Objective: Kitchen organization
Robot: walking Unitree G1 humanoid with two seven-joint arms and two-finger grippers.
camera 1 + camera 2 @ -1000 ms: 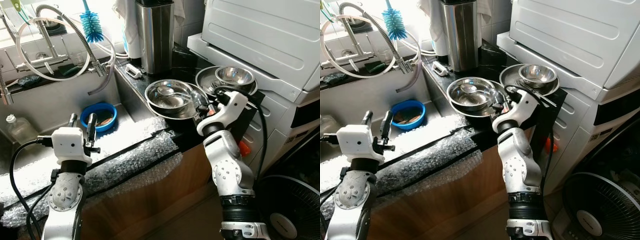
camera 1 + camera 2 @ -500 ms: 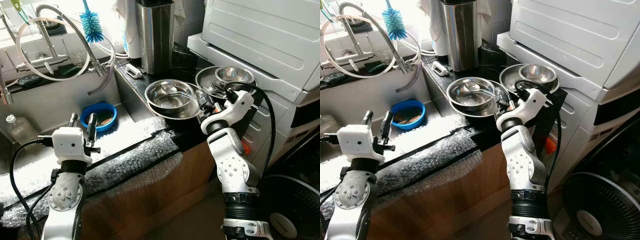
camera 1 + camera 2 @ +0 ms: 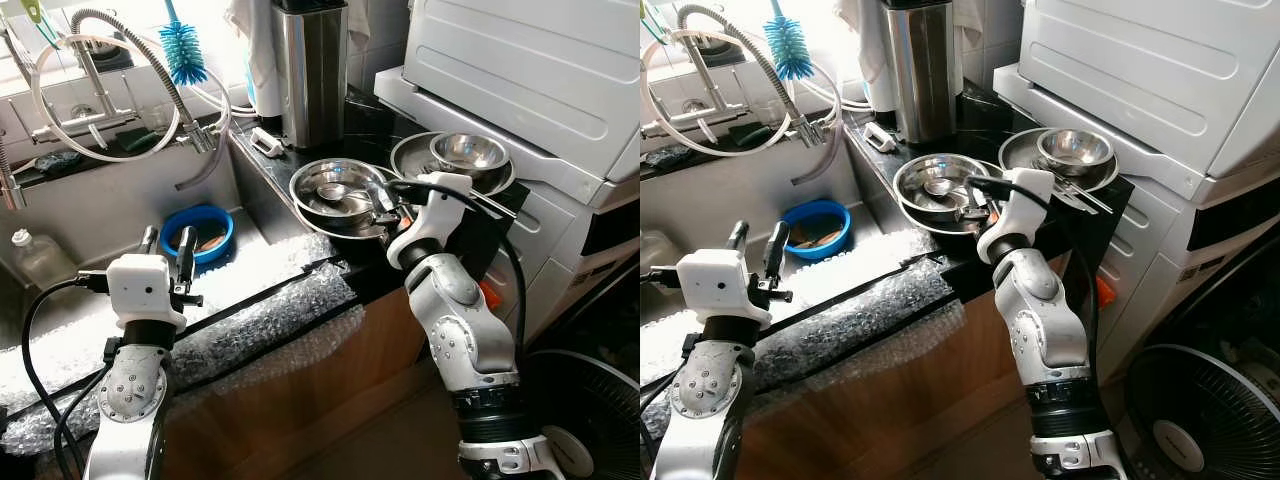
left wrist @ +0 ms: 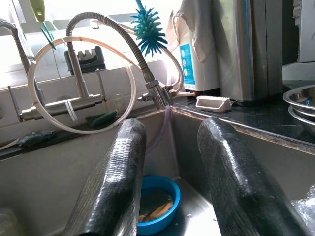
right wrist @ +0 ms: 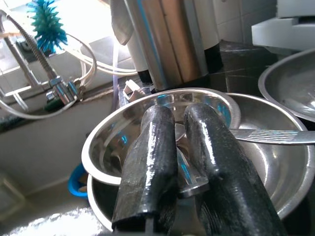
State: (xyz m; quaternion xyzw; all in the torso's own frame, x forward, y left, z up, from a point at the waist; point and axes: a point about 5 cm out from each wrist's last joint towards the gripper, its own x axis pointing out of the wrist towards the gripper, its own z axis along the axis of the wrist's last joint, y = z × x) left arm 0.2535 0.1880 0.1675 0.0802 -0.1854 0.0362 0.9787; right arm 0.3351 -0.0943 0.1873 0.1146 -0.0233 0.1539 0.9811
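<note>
Right wrist view has the right gripper [image 5: 184, 147] pinching a spoon [image 5: 189, 172] handle over the bowl [image 5: 98, 147], apparently placing it inside.

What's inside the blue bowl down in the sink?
The blue bowl holds brownish water with a few tan scraps floating in it. The murky water hides its bottom. The left gripper hovers open near it.

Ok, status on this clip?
Right pincer shut on spoon handle over stacked steel bowls. Left pincer open, idle above sink. Nothing blocking.
</note>
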